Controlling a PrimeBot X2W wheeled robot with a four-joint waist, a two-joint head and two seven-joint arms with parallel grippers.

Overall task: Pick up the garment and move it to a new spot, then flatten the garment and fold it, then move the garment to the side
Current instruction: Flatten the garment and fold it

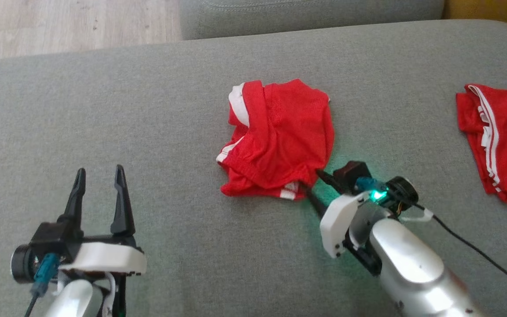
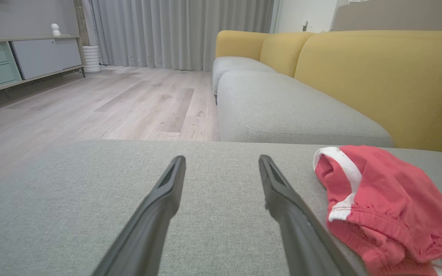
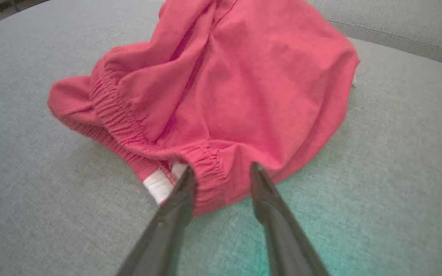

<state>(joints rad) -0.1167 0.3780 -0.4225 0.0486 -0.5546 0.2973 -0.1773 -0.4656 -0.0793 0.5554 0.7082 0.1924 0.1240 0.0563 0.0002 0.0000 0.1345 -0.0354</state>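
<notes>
Grey sofa cushion [image 1: 104, 110]: red shorts [image 1: 280, 136] crumpled, unlifted; right gripper [image 3: 221, 168] fingers [image 3: 175, 214] parted astride waistband [image 3: 205, 165]; left gripper [image 1: 100, 170] spread wide. Everything remains.

Left pincer [image 1: 100, 169] spread wide, right pincer [image 1: 310, 179] parted.

Grey sofa cushion [image 1: 104, 110] under left fingers [image 1: 120, 198] and right fingers [image 1: 314, 202]. Folded red-and-white cloth [image 1: 495, 136] well right of the right fingers. Beyond the left fingers: wood floor [image 2: 109, 99], yellow backrest [image 2: 378, 76], grey curtains [image 2: 175, 30], sideboard [image 2: 21, 61] with green drawers.
</notes>
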